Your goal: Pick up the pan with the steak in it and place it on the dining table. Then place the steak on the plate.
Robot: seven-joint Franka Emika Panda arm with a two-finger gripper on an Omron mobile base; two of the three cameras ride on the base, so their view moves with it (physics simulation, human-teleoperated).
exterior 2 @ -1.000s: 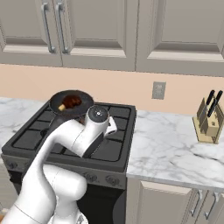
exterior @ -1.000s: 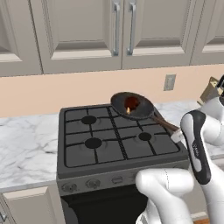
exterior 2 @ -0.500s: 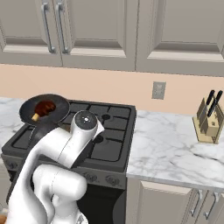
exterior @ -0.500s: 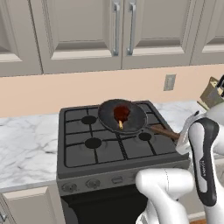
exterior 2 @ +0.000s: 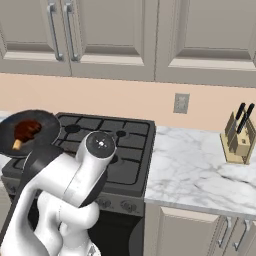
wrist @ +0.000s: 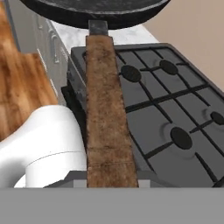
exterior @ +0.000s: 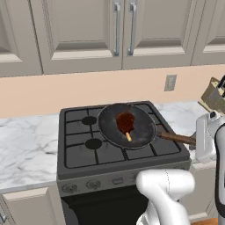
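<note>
Hand view—pan [wrist: 96,8] handle; base—steak [exterior: 125,121].

Pan [exterior: 127,127] over stove [exterior: 118,145] — steak [exterior: 125,121] inside

Grey cabinets [exterior: 88,30] above a black stove [exterior: 83,149], marble counter [exterior 2: 200,170], peach wall [exterior 2: 125,100].

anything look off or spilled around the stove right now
Nothing spilled. The pan is held up by its wooden handle over the stove, not sitting on a burner, with its far edge past the stove's side in the right base view. The steak is inside it. The knife block stands upright.
</note>
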